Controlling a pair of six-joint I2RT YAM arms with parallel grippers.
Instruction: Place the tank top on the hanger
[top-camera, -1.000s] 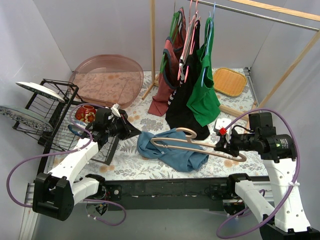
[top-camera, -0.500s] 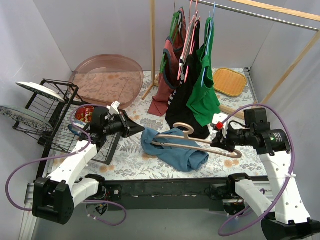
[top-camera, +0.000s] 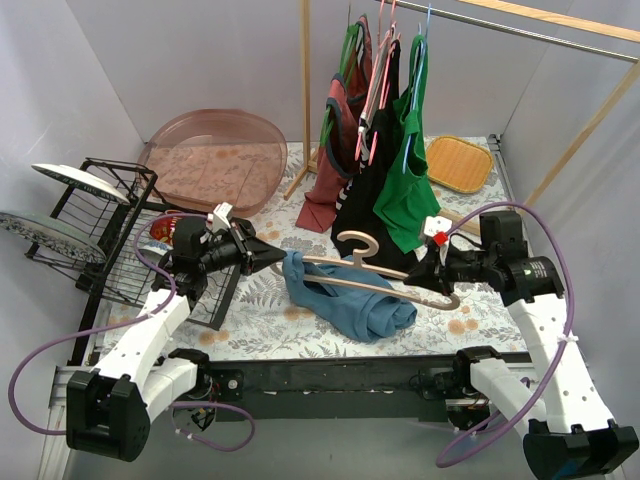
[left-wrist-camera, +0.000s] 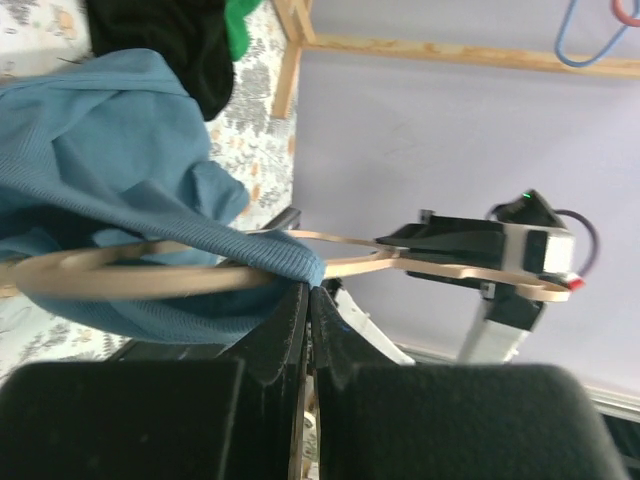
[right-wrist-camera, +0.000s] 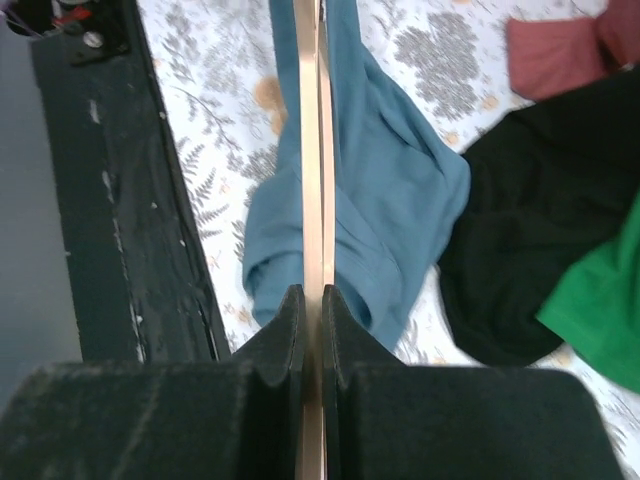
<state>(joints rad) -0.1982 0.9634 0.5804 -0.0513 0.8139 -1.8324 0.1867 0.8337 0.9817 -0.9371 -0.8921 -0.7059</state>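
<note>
Garment: the tank top (top-camera: 350, 305) is teal-blue ribbed fabric, bunched on the surface (top-camera: 260, 322) near the middle of its near edge.
Wood: the hanger (top-camera: 385, 283) is pale and is held above the fabric.
Grip, left: the left end effector (top-camera: 278, 262) has its fingers together, pinching a raised hem.
Grip, right: the right end effector (top-camera: 420, 280) is clamped on the hanger's right arm.
Left wrist view: the hem corner is draped over the hanger arm.
Right wrist view: the hanger appears edge-on.
Around: the black top (top-camera: 365, 215) and green top (top-camera: 408, 200) hang just behind; the wire rack (top-camera: 120, 240) stands at the left edge.

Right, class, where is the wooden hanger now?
Top view: the hanger is mid-table, right end in the right pincer, tank top at its left end.
</note>
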